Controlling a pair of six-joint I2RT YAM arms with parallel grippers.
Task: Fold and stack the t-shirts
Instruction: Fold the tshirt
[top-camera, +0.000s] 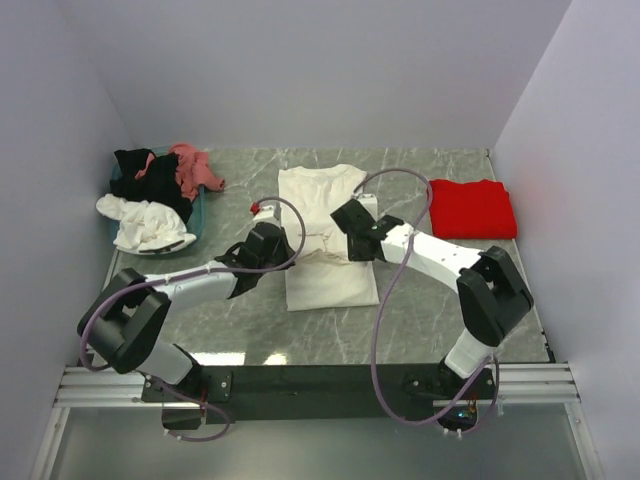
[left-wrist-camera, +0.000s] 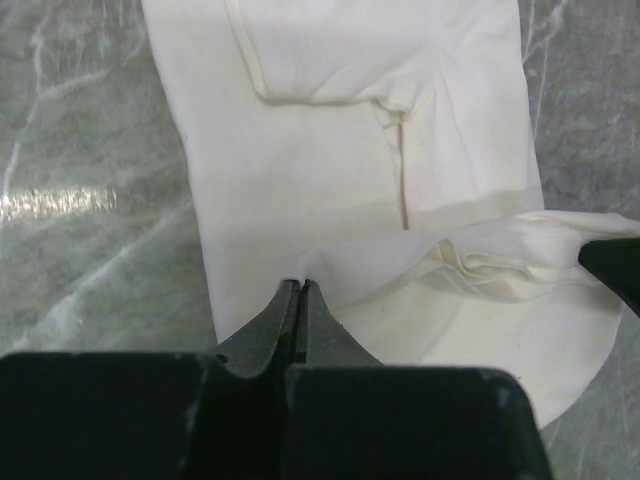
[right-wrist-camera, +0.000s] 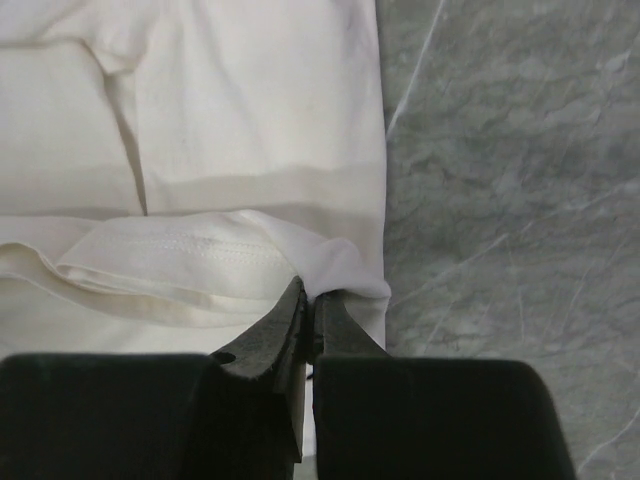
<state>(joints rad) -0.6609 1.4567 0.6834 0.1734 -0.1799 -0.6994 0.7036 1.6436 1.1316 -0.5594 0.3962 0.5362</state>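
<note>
The left claw (left-wrist-camera: 301, 292) is pressed together, pinching a fold near the left edge of the cream t-shirt (left-wrist-camera: 330, 150). The right claw (right-wrist-camera: 309, 298) pinches its right edge the same way. Bunched cloth runs between them. The shirt lies mid-table (top-camera: 230, 340). A folded red t-shirt (top-camera: 472, 208) lies to the right. At far left, a black shirt (top-camera: 150, 172), a pink shirt (top-camera: 190, 165) and a white shirt (top-camera: 145, 222) are heaped in a teal container (top-camera: 203, 212).
</note>
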